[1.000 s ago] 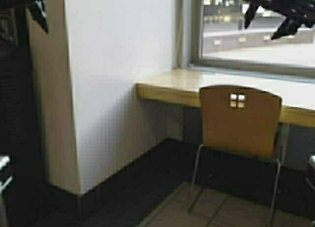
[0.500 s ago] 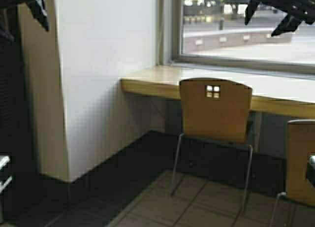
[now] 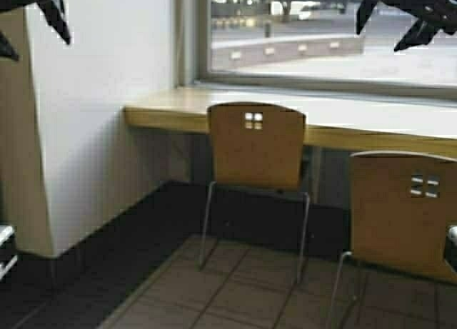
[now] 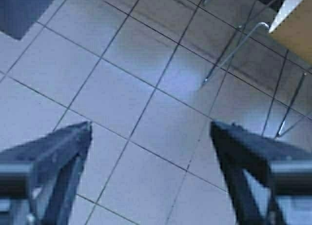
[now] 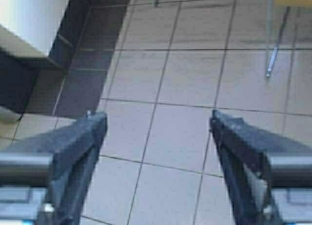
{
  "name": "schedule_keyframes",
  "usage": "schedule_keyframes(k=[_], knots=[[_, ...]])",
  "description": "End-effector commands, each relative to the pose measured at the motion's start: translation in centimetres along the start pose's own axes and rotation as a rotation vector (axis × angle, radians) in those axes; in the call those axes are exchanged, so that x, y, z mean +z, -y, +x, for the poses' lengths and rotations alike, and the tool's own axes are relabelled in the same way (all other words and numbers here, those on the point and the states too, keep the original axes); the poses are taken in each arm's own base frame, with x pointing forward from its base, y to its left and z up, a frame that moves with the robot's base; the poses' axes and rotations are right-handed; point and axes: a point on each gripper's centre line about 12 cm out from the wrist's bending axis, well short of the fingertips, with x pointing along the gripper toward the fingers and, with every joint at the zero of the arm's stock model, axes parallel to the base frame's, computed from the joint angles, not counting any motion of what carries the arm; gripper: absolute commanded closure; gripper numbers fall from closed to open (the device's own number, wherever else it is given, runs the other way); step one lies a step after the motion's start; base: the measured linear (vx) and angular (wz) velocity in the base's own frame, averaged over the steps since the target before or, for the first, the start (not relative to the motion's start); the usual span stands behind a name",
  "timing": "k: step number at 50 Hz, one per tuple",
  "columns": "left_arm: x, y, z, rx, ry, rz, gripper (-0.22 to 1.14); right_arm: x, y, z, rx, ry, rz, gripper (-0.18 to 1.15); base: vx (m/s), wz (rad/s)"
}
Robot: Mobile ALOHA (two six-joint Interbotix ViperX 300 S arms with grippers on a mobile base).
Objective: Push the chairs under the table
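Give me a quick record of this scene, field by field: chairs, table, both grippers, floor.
near chair: tan plywood chair at the right, standing back from the table, not pushed under
far chair: second tan chair close against the table edge, backrest upright
table: long pale top running under the window
left gripper: open, empty, over the tiled floor
right gripper: open, empty, over floor tiles
contact: neither gripper touches a chair

café-like room: window counter (image 3: 371, 125), plywood chairs (image 3: 257, 147), tiled floor (image 3: 243, 293)
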Motion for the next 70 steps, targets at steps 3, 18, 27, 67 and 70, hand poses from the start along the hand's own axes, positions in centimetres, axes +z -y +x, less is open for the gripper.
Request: schedule_keyframes(k=[3,18,27,67,70], knots=[[0.6,0.2,-0.2,-0.005,0.022,0.001,-0.1,0.5,-0.4,-0.2,0.011,0.017,0.016,0.0,-0.06,-0.25],[0.5,0.2,-0.2,-0.005,0.019,-0.005,-0.1,-0.6,0.1,0.6,-0.005,-0.03,0.042,0.0,0.01,-0.28],[0.2,0.0,0.1,0.0,0.011,-0.003,-0.1,-1.2,0.1,1.4,-0.012,-0.083,0.108,0.0,0.04,-0.3],[1.6,0.2,2.2,0.002,0.034,-0.207,-0.1,-2.0,0.5,2.7,-0.03,-0.14,0.115,0.0,0.11,-0.15],[1.9,0.3,3.2,0.005,0.022,-0.249,-0.1,-2.1,0.5,2.7,-0.03,-0.139,0.132,0.0,0.24,0.06]])
